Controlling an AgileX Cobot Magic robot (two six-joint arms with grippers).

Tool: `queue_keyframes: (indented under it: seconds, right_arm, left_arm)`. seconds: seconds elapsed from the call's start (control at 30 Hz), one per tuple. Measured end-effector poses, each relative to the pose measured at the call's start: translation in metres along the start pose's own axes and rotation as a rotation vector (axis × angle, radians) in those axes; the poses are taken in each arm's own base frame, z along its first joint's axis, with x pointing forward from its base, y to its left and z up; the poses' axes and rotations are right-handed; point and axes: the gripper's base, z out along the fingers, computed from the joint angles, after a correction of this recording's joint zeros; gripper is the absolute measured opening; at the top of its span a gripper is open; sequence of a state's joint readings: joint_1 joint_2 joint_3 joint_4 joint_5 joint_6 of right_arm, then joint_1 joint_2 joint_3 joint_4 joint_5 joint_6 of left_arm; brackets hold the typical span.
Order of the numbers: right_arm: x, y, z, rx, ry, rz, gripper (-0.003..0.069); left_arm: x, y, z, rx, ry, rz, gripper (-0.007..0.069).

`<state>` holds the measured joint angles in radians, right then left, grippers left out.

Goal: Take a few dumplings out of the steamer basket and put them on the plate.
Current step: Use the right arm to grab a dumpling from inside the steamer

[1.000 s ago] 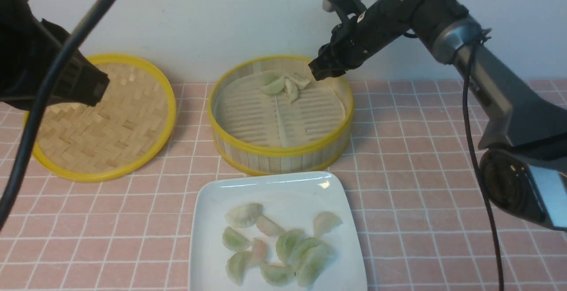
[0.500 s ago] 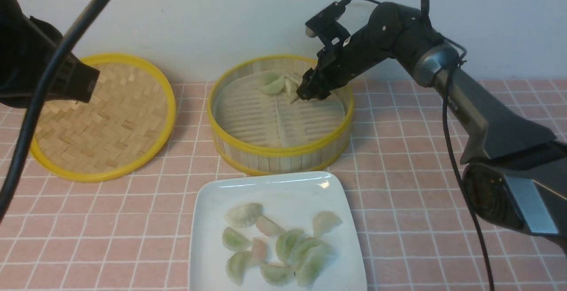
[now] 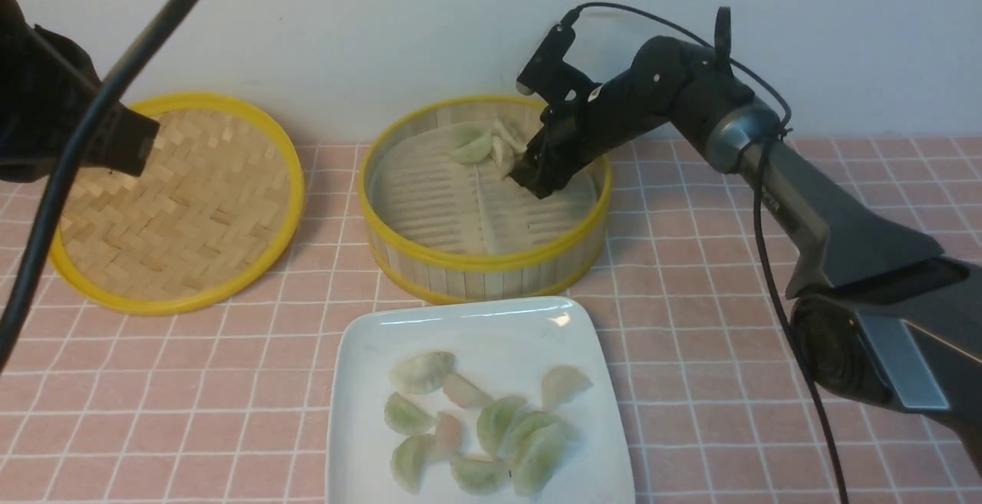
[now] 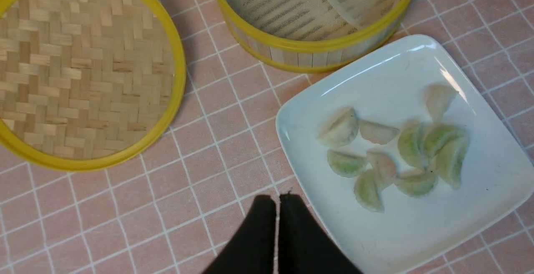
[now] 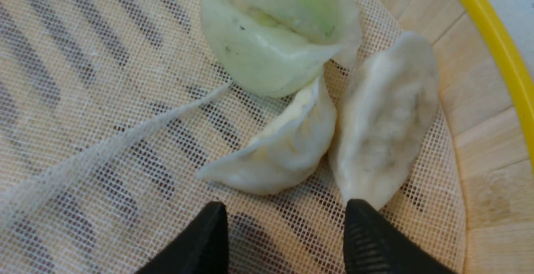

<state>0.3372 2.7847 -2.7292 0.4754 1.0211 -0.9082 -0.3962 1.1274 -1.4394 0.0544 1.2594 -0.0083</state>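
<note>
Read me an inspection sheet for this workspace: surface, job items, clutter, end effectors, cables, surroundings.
Surface: pink tiled tabletop.
Job's things: steamer basket holds three dumplings by its far wall; plate holds a cluster of plated dumplings.
Clutter: woven lid flat, left of the basket.
End effectors: left end effector shut, empty, raised high on the left; right end effector open inside the basket beside the dumplings, gripping nothing.
Cables: black cable by the left arm; second cable along the right arm.
Surroundings: plain pale wall; nothing else seen.
</note>
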Motion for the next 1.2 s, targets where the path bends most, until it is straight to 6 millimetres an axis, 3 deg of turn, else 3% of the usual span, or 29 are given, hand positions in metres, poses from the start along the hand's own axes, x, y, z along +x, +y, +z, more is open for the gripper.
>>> queue_keyframes:
  seconds: [0.3, 0.6, 1.0, 1.1, 1.17, 1.2]
  right_arm:
    - [-0.025, -0.01, -0.023, 0.091, -0.096, -0.028, 0.0354]
    - [-0.007, -0.01, 0.002, 0.107, -0.087, -0.078, 0.0354]
    - [0.0, -0.008, 0.012, 0.099, -0.104, -0.056, 0.0348]
    - [0.002, -0.008, 0.015, 0.097, -0.108, -0.052, 0.0305]
    - [0.004, -0.007, 0.017, 0.097, -0.098, -0.056, 0.023]
    - [0.005, -0.007, 0.018, 0.094, -0.096, -0.054, 0.0159]
  left_arm:
    - [0.0, 0.003, 0.0, -0.027, 0.0, 0.008, -0.0006]
    - [0.0, 0.003, 0.0, -0.033, 0.0, 0.009, -0.0006]
    - [0.0, 0.002, 0.0, -0.023, 0.0, -0.002, -0.0006]
    - [0.0, 0.002, 0.0, -0.023, 0.0, -0.014, -0.0006]
    - [0.0, 0.002, 0.0, -0.022, 0.0, -0.023, -0.0006]
    - [0.0, 0.002, 0.0, -0.022, 0.0, -0.027, -0.0006]
